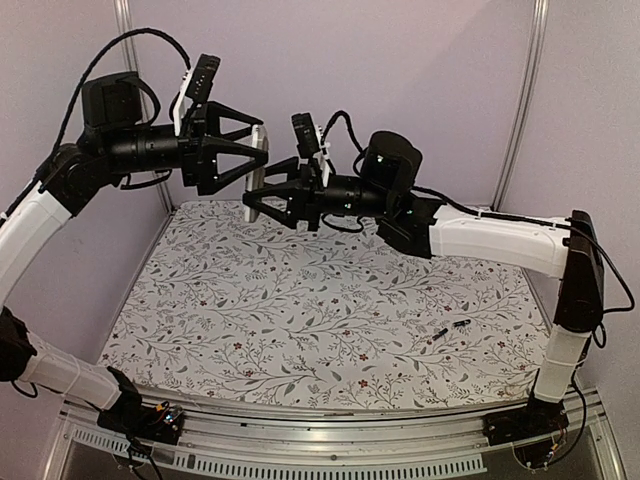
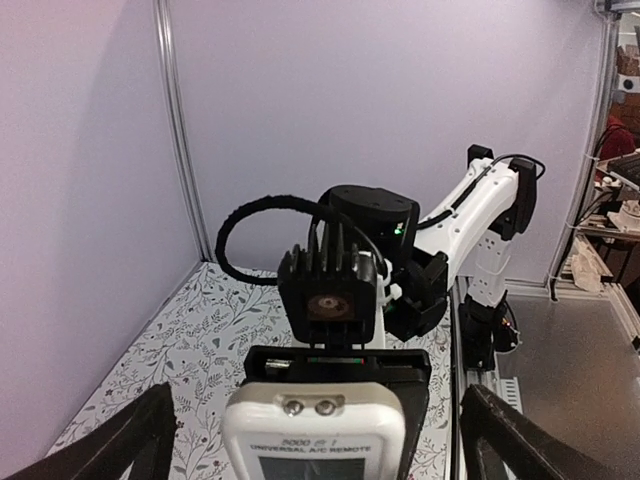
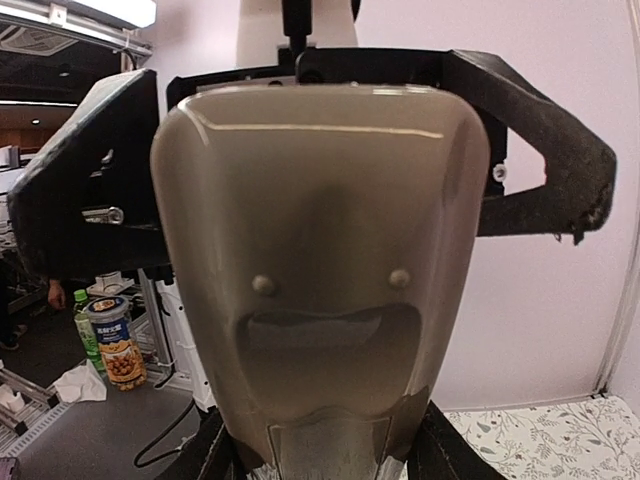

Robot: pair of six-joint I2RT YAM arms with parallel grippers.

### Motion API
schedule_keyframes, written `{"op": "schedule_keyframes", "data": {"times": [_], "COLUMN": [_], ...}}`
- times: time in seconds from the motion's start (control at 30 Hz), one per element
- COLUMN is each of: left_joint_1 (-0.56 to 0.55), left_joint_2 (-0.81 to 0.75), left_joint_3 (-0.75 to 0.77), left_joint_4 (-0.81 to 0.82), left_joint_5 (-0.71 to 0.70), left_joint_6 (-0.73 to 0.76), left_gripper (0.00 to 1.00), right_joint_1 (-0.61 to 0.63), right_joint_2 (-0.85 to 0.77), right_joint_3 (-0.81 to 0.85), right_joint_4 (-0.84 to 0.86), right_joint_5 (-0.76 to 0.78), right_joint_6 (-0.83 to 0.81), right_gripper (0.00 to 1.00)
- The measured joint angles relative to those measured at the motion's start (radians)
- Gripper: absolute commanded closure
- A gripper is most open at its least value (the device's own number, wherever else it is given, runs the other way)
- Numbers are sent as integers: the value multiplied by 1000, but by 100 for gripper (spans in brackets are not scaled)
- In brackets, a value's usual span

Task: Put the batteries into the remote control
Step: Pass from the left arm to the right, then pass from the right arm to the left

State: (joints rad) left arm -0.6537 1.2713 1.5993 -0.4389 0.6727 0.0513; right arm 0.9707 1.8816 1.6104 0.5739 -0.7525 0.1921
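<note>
The remote control (image 1: 253, 185) is held upright in mid-air above the far left of the table. My right gripper (image 1: 264, 200) is shut on its sides. In the right wrist view its greyish back (image 3: 320, 220) fills the frame, with my right gripper (image 3: 325, 462) at its lower end. The left wrist view shows its white front (image 2: 315, 425) with the little screen. My left gripper (image 2: 318, 400) stands open, its fingers (image 2: 130, 435) wide of the remote on both sides and not touching it. Two small dark batteries (image 1: 450, 328) lie on the mat at the right.
A floral mat (image 1: 300, 300) covers the table, with purple walls behind and to the left. A metal rail (image 1: 320, 445) runs along the near edge. The right arm's white link (image 1: 500, 235) reaches across over the right half.
</note>
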Motion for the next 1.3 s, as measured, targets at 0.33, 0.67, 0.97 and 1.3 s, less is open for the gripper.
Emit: {"op": "schedule_keyframes", "data": {"times": [0.33,0.67,0.97,1.3], "left_joint_1": [2,-55,-80,-89], "left_joint_2": [-80,8,72,84], "left_joint_3": [-83,-69,-70,-70], "left_joint_4": [37,83,108,135], "left_joint_5": [-172,-371,-484,-520], "left_joint_6": [43,-64,-100,-111], "left_gripper": [6,17,50,100], "right_joint_1": [93,175,202,219], "right_joint_2": [-135,-62,-32,-32], "right_joint_3": [-48,5,74,74], "right_joint_4": [-314,-422,-421,-409], "right_joint_5": [931,1341,1352,1262], "right_joint_6": [-144,-238,-275,-267], "right_gripper": [100,100,100,100]}}
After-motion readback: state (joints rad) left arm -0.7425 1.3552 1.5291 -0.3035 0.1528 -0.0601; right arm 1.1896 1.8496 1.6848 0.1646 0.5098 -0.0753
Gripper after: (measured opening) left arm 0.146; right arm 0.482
